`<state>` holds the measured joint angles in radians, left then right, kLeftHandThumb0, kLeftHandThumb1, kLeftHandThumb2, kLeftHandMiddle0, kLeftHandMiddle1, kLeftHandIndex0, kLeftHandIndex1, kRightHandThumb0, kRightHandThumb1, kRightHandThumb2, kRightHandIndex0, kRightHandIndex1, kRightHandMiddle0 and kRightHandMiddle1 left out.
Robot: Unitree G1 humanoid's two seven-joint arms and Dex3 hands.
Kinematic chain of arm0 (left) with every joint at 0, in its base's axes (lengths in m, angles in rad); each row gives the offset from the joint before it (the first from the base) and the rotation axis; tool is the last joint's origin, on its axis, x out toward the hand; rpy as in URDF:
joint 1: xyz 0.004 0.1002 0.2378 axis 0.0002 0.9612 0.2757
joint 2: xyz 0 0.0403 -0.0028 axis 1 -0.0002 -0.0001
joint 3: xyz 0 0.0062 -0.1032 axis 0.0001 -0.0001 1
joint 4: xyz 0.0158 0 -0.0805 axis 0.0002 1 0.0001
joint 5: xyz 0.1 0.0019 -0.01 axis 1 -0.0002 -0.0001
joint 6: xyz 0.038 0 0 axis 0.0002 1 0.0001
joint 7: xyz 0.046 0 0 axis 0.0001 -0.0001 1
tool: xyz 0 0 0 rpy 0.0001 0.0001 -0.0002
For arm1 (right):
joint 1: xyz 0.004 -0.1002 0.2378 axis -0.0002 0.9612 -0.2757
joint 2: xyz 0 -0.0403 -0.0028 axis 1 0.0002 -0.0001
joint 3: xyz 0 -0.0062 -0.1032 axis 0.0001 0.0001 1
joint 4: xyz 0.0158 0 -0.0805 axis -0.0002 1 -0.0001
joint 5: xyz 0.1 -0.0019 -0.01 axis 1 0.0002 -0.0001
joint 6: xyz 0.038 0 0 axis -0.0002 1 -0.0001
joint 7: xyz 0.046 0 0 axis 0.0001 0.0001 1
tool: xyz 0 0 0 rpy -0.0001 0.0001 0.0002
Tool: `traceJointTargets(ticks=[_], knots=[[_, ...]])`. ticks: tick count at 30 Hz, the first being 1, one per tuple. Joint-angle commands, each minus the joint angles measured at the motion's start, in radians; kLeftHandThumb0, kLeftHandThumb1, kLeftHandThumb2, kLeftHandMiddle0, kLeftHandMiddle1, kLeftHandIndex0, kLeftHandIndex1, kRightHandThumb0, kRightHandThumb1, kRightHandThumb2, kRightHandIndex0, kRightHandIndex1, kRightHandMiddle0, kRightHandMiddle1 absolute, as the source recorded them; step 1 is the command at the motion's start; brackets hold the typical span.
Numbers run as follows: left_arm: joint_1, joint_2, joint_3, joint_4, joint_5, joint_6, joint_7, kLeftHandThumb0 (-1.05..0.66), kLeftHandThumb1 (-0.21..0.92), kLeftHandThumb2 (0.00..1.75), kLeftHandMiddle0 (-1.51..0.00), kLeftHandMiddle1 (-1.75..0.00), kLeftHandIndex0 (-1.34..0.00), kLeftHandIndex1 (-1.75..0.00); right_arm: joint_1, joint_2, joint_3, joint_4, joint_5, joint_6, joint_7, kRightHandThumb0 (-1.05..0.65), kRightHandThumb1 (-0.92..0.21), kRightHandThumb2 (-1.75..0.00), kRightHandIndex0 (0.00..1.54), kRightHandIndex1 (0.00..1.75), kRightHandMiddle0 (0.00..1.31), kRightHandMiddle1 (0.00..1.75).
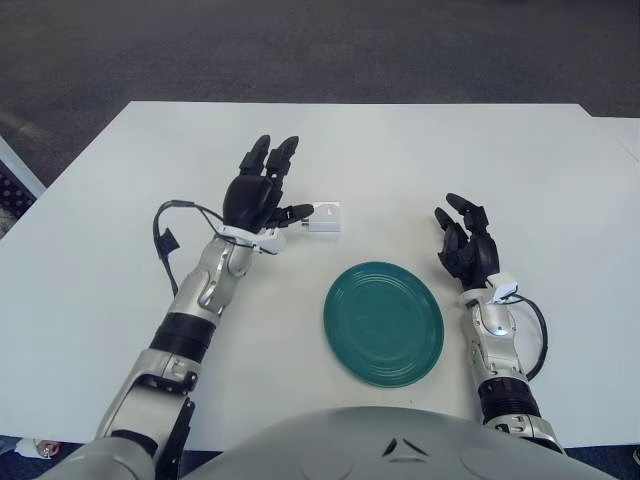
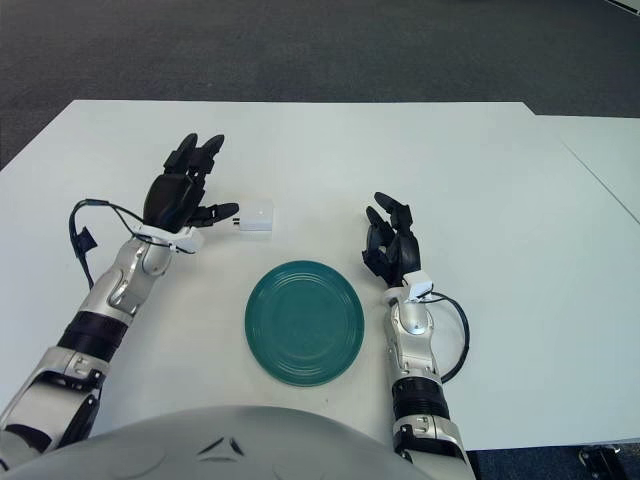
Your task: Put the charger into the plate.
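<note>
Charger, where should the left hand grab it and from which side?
Grip the charger body across its far and near flat faces, coming from its left, probably: the open left hand is already there, thumb at the prong end. It lies flat beyond the plate.

Both eyes sit side by side on the robot's head, looking forward and steeply down over its grey chest onto the broad white desk [image 1: 450, 160]. Each takes in the desk from near edge to far edge, with dark carpet [image 2: 400, 50] beyond; the right eye's view is shifted slightly rightward.
</note>
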<state>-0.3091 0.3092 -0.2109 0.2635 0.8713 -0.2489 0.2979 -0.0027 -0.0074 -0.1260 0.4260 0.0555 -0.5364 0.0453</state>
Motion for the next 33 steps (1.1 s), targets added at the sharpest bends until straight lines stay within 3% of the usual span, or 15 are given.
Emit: traceJointTargets(ticks=[1,5,14,22,33], knots=[[-0.058,0.029,-0.038,0.035,0.022,0.029,-0.040,-1.05,0.92,0.26,-0.05,0.00,0.00,-0.57,0.080,0.036,0.015,0.145,-0.009,0.026,-0.010,-0.75,-0.92,-0.75,0.39,0.03,0.00,0.88],[-0.099,0.048,-0.073,0.065,0.033,0.047,-0.079,-1.05,0.92,0.18,-0.04,0.00,0.00,-0.73,0.077,0.036,0.017,0.155,-0.006,0.020,-0.005,-0.76,-0.92,-0.74,0.39,0.03,0.00,0.89],[-0.203,0.081,-0.171,0.194,0.076,0.042,-0.135,-1.05,0.92,0.10,-0.04,0.00,0.00,-0.86,0.077,0.039,0.023,0.164,-0.008,0.007,-0.003,-0.79,-0.92,-0.73,0.40,0.03,0.00,0.87],[-0.267,0.110,-0.242,0.278,0.075,-0.020,-0.177,-1.05,0.92,0.25,-0.01,0.00,0.00,-0.77,0.079,0.045,0.024,0.167,-0.003,0.009,-0.002,-0.77,-0.92,-0.70,0.40,0.02,0.00,0.84],[-0.291,0.103,-0.262,0.322,0.032,-0.055,-0.213,-1.05,0.92,0.34,-0.03,-0.01,0.00,-0.71,0.079,0.049,0.022,0.175,0.002,0.000,0.001,-0.77,-0.92,-0.70,0.40,0.02,0.00,0.84]])
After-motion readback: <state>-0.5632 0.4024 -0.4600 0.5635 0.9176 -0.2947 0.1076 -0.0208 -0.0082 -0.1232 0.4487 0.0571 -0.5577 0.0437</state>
